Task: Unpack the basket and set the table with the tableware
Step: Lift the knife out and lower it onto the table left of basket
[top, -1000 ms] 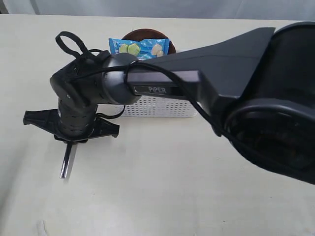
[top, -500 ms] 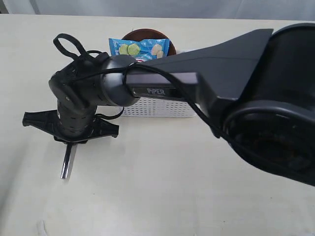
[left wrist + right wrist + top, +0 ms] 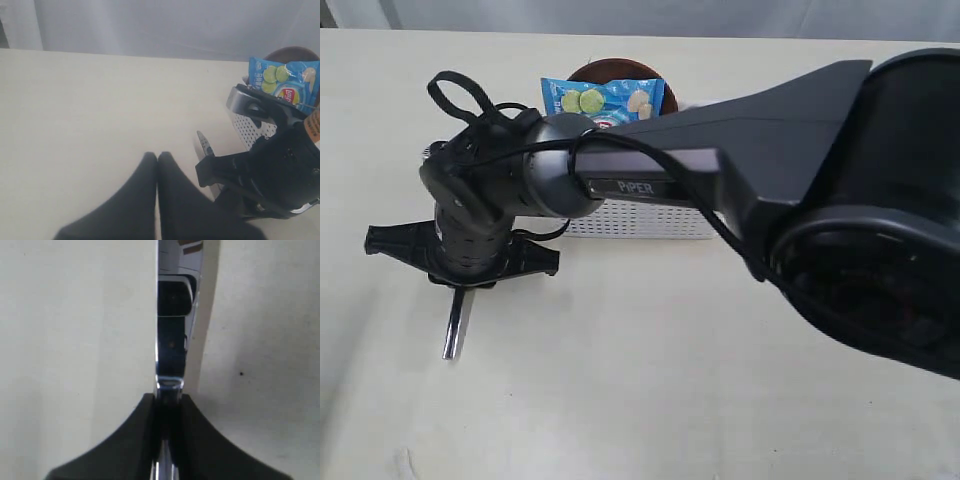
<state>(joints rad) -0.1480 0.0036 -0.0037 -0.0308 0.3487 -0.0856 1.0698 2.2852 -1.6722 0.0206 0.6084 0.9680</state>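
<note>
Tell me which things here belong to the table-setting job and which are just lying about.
Part of the job:
basket
steel utensil, held by the right gripper
brown plate
table

Just lying about:
blue chip bag

knife (image 3: 453,328) left of basket (image 3: 650,222) | chip bag (image 3: 605,97) in basket

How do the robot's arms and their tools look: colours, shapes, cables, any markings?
The right arm has a smooth dark grey shell with white PiPER lettering; a black cable loops along it. The right tool and left tool each have two matte black, tapering fingers.
</note>
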